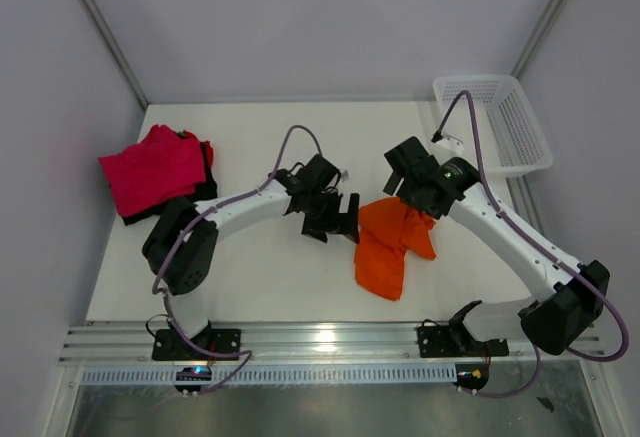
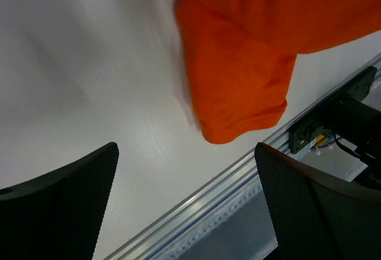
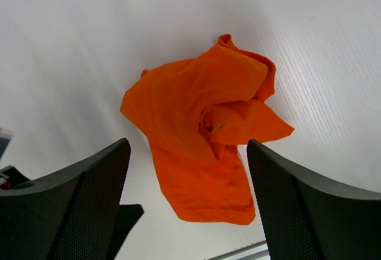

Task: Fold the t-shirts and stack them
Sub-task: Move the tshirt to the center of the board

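From above, the orange t-shirt (image 1: 388,245) lies in a crumpled, drawn-out heap on the table (image 1: 260,277), between my two hands. My left gripper (image 1: 338,217) sits just beside its left edge and my right gripper (image 1: 404,189) hangs over its far end; both are spread wide and hold nothing. The magenta t-shirt (image 1: 152,171) rests on the black t-shirt (image 1: 208,162) at the far left, well apart from me, and the white basket (image 1: 522,117) stands at the far right. Through my left wrist camera, my fingers (image 2: 59,209) are wide apart with only bare table between them, and one rounded, hemmed lobe of the orange cloth lies ahead, near the aluminium rail (image 2: 238,168). Through my right wrist camera, the fingers (image 3: 309,209) are equally wide, and the shirt sits below as a twisted knot with a flat flap trailing toward me. I judge it light, limp and not at all fragile. It will sag and bunch, so I would pinch a hem or a shoulder corner with each hand, not the knot, and pull it flat.
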